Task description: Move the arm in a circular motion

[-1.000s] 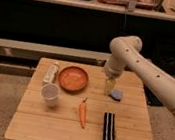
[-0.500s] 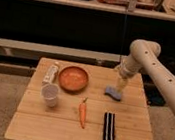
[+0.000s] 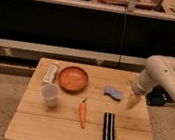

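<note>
One white arm (image 3: 162, 72) in play, folks, reaching in from the right and bending down over the right side of the wooden table (image 3: 60, 130). Its gripper (image 3: 133, 101), the small tan tip, hangs well above the table, just beside the blue sponge (image 3: 113, 93). Open or closed? Can't tell from this angle.

Here's the danger as I read it: trace a circle much lower down and the tip could clip the sponge and shove it toward the orange bowl (image 3: 73, 78). A wider loop that low might reach the black bar (image 3: 108, 127) or the carrot (image 3: 82, 113) nearer the front. Too low, and it scrapes the wood itself.

Containers now. The bowl sits left of the sponge and looks empty, nothing but orange inside. The white cup (image 3: 50, 95) stands upright near the left edge, well apart from the arm; its inside I can't make out.
</note>
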You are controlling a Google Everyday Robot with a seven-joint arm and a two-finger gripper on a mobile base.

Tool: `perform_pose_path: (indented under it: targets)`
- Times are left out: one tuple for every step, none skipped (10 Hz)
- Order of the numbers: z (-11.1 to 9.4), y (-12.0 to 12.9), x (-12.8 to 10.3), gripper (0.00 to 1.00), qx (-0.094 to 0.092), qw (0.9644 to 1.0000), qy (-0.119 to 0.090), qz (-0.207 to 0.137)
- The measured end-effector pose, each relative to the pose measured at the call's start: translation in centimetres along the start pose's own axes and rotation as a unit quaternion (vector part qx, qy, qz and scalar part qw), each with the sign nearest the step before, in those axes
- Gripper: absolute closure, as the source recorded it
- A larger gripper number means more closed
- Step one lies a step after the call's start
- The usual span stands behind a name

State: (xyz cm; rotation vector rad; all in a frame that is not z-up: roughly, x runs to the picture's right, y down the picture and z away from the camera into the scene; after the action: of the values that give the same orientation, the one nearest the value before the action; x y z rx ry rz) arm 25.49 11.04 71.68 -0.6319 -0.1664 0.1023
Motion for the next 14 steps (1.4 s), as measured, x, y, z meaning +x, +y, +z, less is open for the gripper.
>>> perform_pose_path:
  targets:
    - [-0.3,1.8,0.5,0.2,-0.001,1.0,0.003,0.003]
    - [-0.8,4.9,1.1,0.2,-0.003,0.9999,0.008,0.007]
    - [-1.0,6.9,1.2,0.2,-0.004,0.9999,0.012,0.007]
    - [-1.4,9.1,1.0,0.2,-0.005,0.9999,0.015,0.003]
    - [-1.6,10.6,0.3,0.2,-0.006,0.9998,0.019,-0.005]
    - [-1.7,11.8,-0.9,0.2,-0.007,0.9996,0.022,-0.018]
    - [-1.8,12.4,-2.5,0.2,-0.008,0.9991,0.024,-0.034]
    - [-1.7,12.6,-4.8,0.2,-0.01,0.9982,0.026,-0.052]
    - [-1.6,12.6,-7.1,0.2,-0.014,0.997,0.027,-0.072]
    - [-1.5,12.6,-9.9,0.2,-0.018,0.995,0.028,-0.095]
    - [-1.3,12.8,-12.2,0.2,-0.025,0.9925,0.031,-0.116]
    - [-1.2,12.8,-14.2,0.2,-0.029,0.99,0.032,-0.134]
    - [-1.1,12.8,-17.3,0.2,-0.035,0.9854,0.036,-0.163]
    - [-1.1,12.7,-19.6,0.2,-0.038,0.9813,0.038,-0.185]
